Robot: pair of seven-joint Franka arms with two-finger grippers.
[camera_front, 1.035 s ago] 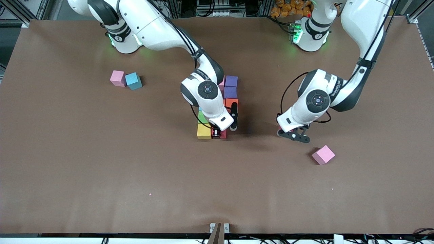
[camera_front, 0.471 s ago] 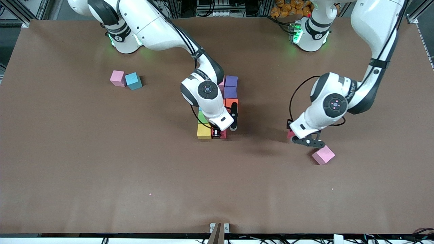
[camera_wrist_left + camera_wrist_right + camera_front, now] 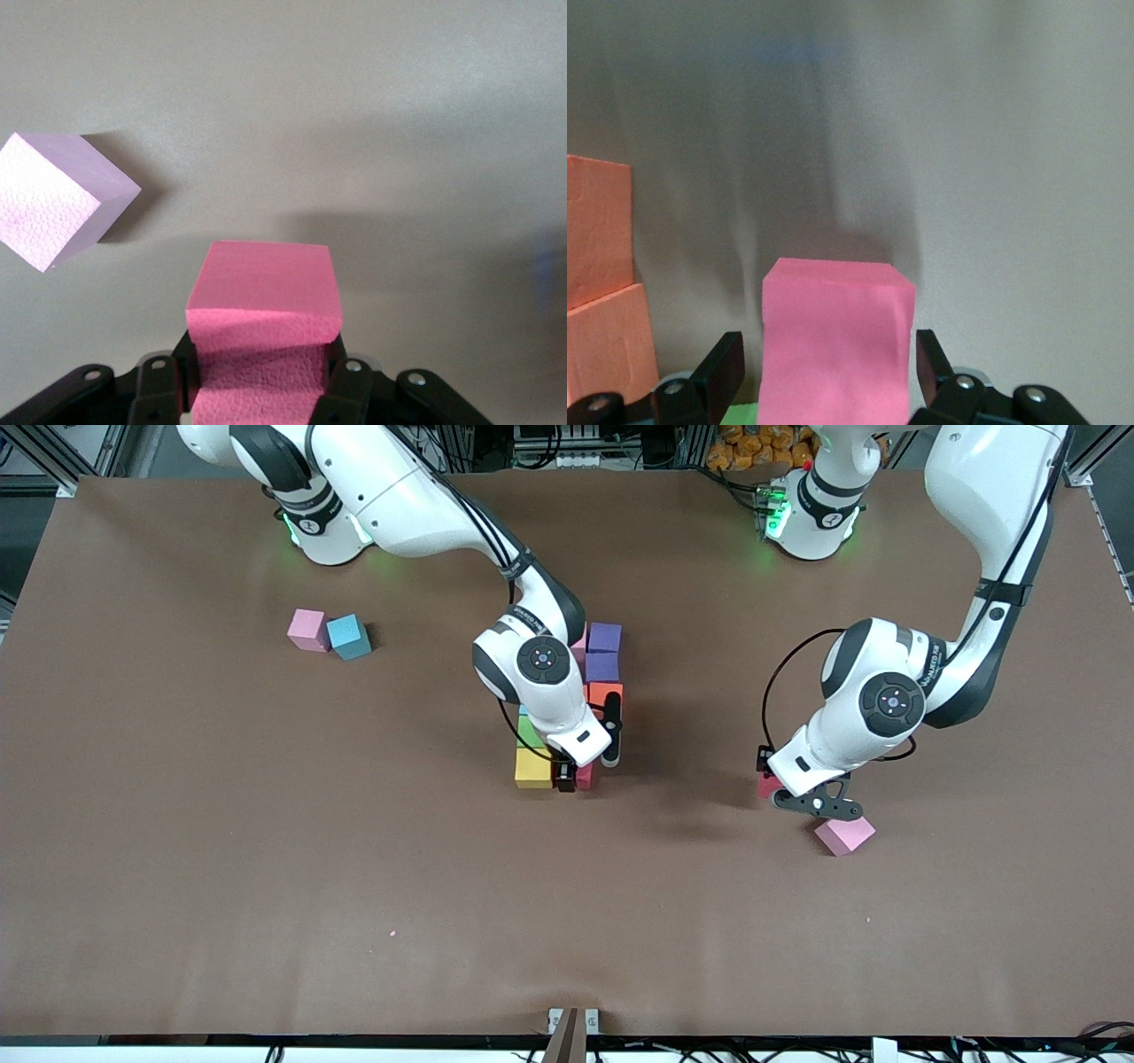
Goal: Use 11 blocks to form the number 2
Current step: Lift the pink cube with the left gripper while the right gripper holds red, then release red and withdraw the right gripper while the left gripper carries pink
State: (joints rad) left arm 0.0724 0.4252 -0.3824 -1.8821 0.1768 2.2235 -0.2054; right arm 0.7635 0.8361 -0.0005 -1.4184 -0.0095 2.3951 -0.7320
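My right gripper (image 3: 573, 774) is down at the near end of the block cluster, open, with its fingers (image 3: 719, 367) on either side of a red block (image 3: 835, 341) and a gap on each side. The cluster holds two purple blocks (image 3: 604, 638), an orange block (image 3: 605, 693), a green block (image 3: 530, 732) and a yellow block (image 3: 532, 769). The arm hides the others. My left gripper (image 3: 784, 793) is shut on a second red block (image 3: 262, 332), high over the table next to a loose pink block (image 3: 844, 834), which also shows in the left wrist view (image 3: 55, 199).
A pink block (image 3: 307, 630) and a blue block (image 3: 348, 637) lie side by side toward the right arm's end of the table. Two orange blocks (image 3: 594, 230) show beside the right gripper. The brown table top (image 3: 354, 868) nearer the front camera is bare.
My left gripper has carried its red block toward the left arm's end, up to the loose pink block. The right arm has stayed at the cluster.
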